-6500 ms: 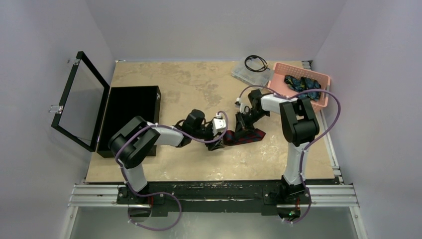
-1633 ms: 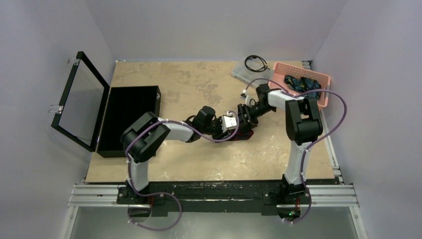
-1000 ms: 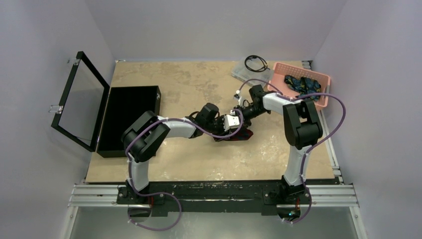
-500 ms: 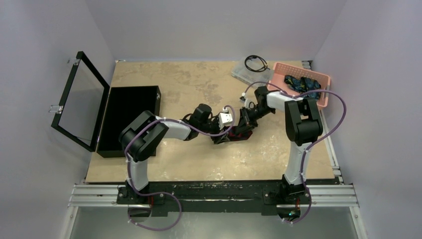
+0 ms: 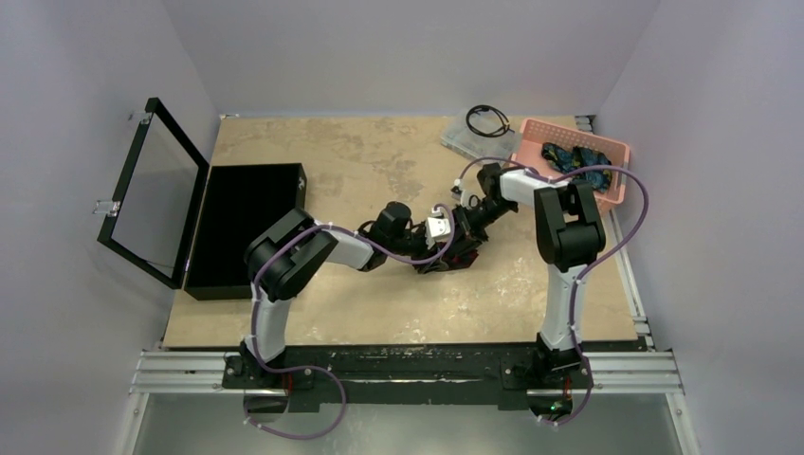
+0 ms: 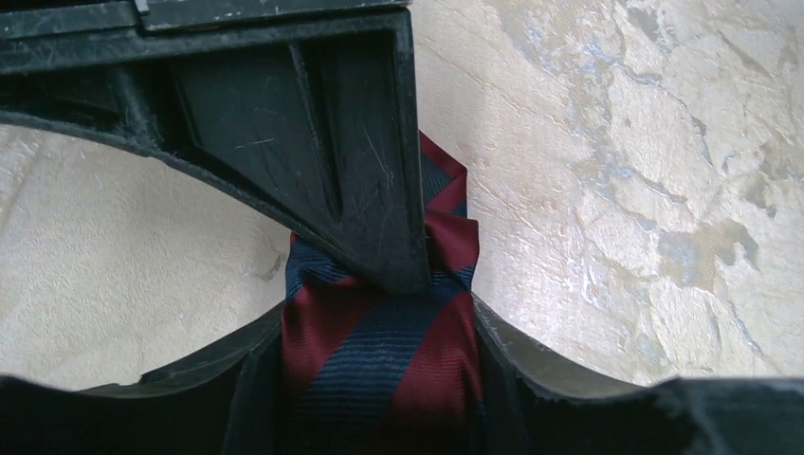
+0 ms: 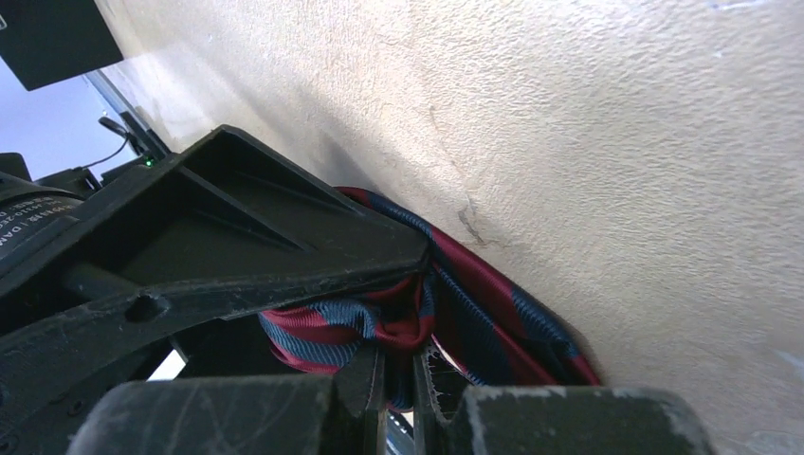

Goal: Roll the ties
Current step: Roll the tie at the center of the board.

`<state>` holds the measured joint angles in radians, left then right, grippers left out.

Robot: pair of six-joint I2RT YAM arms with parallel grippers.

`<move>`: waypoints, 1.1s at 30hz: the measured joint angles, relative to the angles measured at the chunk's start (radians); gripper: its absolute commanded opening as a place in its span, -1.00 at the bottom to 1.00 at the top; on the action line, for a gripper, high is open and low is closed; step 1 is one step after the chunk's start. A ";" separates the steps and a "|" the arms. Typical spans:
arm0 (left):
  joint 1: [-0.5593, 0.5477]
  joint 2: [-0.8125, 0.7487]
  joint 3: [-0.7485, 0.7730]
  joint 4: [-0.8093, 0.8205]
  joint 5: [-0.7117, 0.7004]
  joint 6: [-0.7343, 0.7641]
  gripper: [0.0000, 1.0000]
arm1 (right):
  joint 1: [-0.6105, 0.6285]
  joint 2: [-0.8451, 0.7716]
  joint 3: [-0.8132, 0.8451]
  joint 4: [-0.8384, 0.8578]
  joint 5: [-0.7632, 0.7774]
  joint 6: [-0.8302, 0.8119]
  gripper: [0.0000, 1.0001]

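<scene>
Item: maroon tie (image 6: 446,237), part-rolled | left pincer (image 6: 389,365) half-open, clasping roll | right pincer (image 7: 398,370) pinched shut on fold | risk: either grip slipping lets roll unwind.

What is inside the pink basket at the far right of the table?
Dark blue ties with a teal pattern lie bunched in the basket. How many cannot be told. The right arm and its purple cable cover the near side, so anything there is hidden.
</scene>
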<state>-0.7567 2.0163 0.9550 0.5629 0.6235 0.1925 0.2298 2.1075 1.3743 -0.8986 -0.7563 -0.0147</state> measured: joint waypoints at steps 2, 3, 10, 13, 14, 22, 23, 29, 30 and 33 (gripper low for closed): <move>-0.001 0.003 0.001 0.003 0.001 0.000 -0.41 | 0.006 0.001 0.000 0.002 0.000 0.000 -1.00; -0.001 0.003 0.001 0.003 0.001 0.002 -0.48 | 0.007 0.001 0.000 0.004 0.001 0.000 -1.00; -0.003 -0.063 -0.053 -0.057 -0.040 0.081 -0.44 | 0.020 0.011 -0.001 0.011 -0.040 -0.036 0.02; -0.005 -0.086 -0.067 -0.082 -0.057 0.112 -0.43 | 0.021 -0.031 -0.016 0.027 -0.045 -0.060 -0.02; -0.005 -0.088 -0.067 -0.087 -0.061 0.117 -0.42 | 0.022 -0.053 -0.027 0.040 -0.038 -0.070 -0.04; -0.006 -0.088 -0.040 -0.141 -0.063 0.133 -0.42 | 0.018 -0.089 -0.087 0.145 -0.032 -0.064 -0.23; -0.006 -0.087 -0.038 -0.146 -0.063 0.134 -0.42 | 0.018 -0.082 -0.089 0.151 -0.043 -0.060 -0.26; -0.006 -0.080 -0.014 -0.186 -0.063 0.132 -0.14 | 0.015 -0.043 -0.085 0.166 -0.085 -0.034 -1.00; -0.006 -0.080 -0.013 -0.189 -0.064 0.131 -0.04 | 0.015 -0.038 -0.081 0.161 -0.090 -0.031 -1.00; -0.003 -0.080 -0.016 -0.179 -0.061 0.111 0.19 | 0.018 -0.037 -0.072 0.151 -0.070 -0.034 -1.00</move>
<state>-0.7601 1.9366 0.9390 0.3836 0.5625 0.3031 0.2481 2.0708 1.3018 -0.7479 -0.8261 -0.0490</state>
